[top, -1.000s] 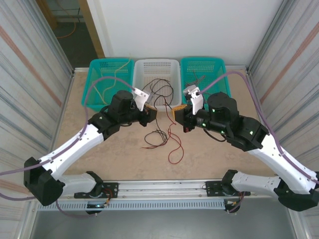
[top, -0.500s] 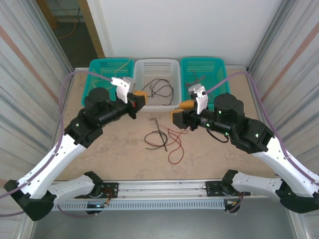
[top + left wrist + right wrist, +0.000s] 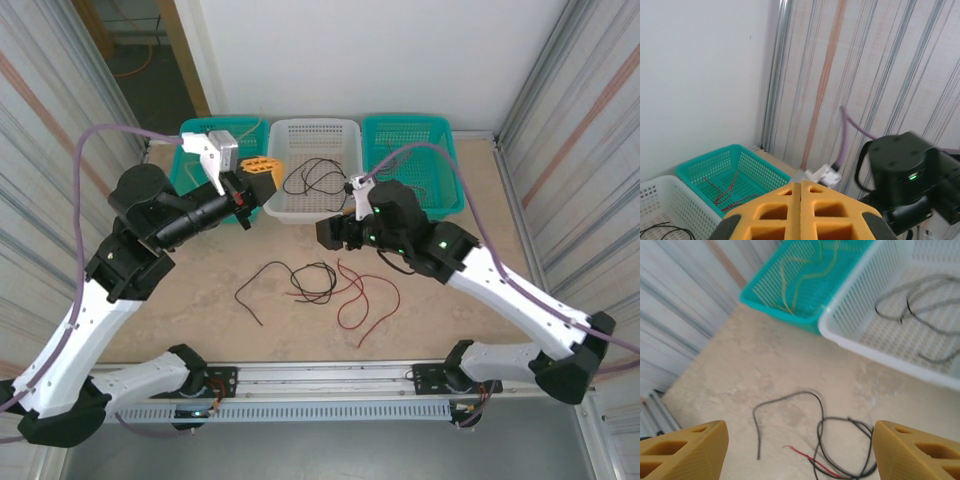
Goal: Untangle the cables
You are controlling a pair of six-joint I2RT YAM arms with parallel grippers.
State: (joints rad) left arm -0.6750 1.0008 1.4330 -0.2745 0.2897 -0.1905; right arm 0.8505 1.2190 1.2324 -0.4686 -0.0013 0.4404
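Observation:
Loose on the table lie a black cable (image 3: 290,278) and a red cable (image 3: 362,296), crossing near the middle. The black cable (image 3: 801,401) and one red cable end (image 3: 810,459) also lie below my right gripper (image 3: 797,455), whose yellow fingers (image 3: 682,449) stand wide open with nothing between them. That right gripper (image 3: 328,233) hovers just behind the cables. My left gripper (image 3: 266,164) is raised at the back left near the baskets. Its yellow pads (image 3: 815,210) are pressed together, and no wire shows between them.
Three baskets line the back edge. The left teal basket (image 3: 197,138) holds pale yellow wires (image 3: 802,270), the white basket (image 3: 318,205) holds black wires (image 3: 318,178), and the right teal basket (image 3: 440,145) holds red wires (image 3: 727,187). Corrugated walls close both sides.
The left arm has lifted and swung back-left, away from the centre. The black cable now lies spread out to the left on the table. The right gripper has shifted left and lower.

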